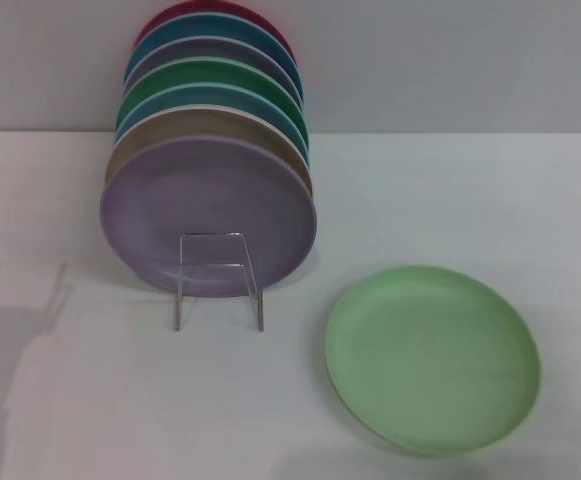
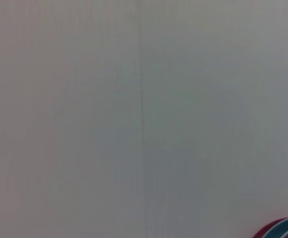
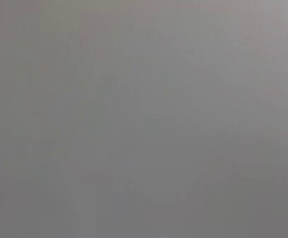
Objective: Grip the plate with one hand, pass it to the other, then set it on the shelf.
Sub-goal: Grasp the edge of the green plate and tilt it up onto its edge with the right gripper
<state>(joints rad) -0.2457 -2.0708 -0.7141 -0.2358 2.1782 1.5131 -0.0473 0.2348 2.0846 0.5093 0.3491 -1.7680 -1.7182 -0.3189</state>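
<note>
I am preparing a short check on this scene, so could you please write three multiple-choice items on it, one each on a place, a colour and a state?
1. Where is the light green plate?
A. Flat on the table, to the robot's right of the wire shelf
B. Leaning in the row
C. Held by a tool

2. What colour is the frontmost leaning plate?
A. Red
B. Lavender
C. Yellow

3. What is the state of the wire shelf?
A. Lying on its side
B. Holding the light green plate
C. Upright, front slot free

Answers: 1 A, it lies apart from the shelf; 2 B, the lavender one stands just behind the shelf; 3 C, nothing rests on the shelf's front.
</note>
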